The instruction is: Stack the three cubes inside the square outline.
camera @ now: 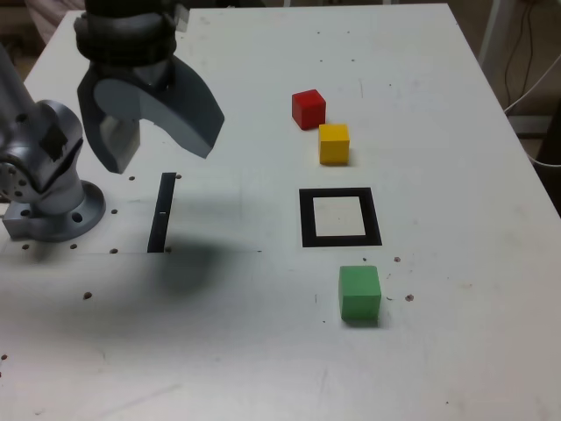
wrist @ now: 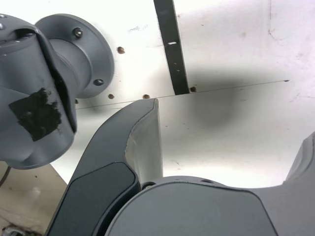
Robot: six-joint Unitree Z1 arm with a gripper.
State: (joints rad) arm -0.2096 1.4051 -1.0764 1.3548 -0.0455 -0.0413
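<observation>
We view a white tabletop (camera: 245, 351) bearing three cubes, a square outline and a robot arm. In the exterior view, the red cube (camera: 308, 110) lies farthest back; the yellow cube (camera: 333, 144) sits just beside it, slightly nearer the camera and to the exterior view's right. The square outline (camera: 308, 219), a black frame around a white centre, lies flat nearer the camera than the yellow cube, and we see no cube within it. The green cube (camera: 359, 293), the largest of the three, rests on the table just in front of the outline's near edge, apart from it. To the exterior view's left we note a black strip (camera: 162, 213) lying flat, and beyond it the arm's round grey base (camera: 61, 215). The gripper (camera: 166, 160) hangs above the table near the strip, well apart from all three cubes. We observe its jaws standing wide open with nothing between them. In the wrist view, the two jaws are spread, with bare tabletop and a soft shadow (wrist: 216, 103) visible beyond them; the strip and the base also appear.
</observation>
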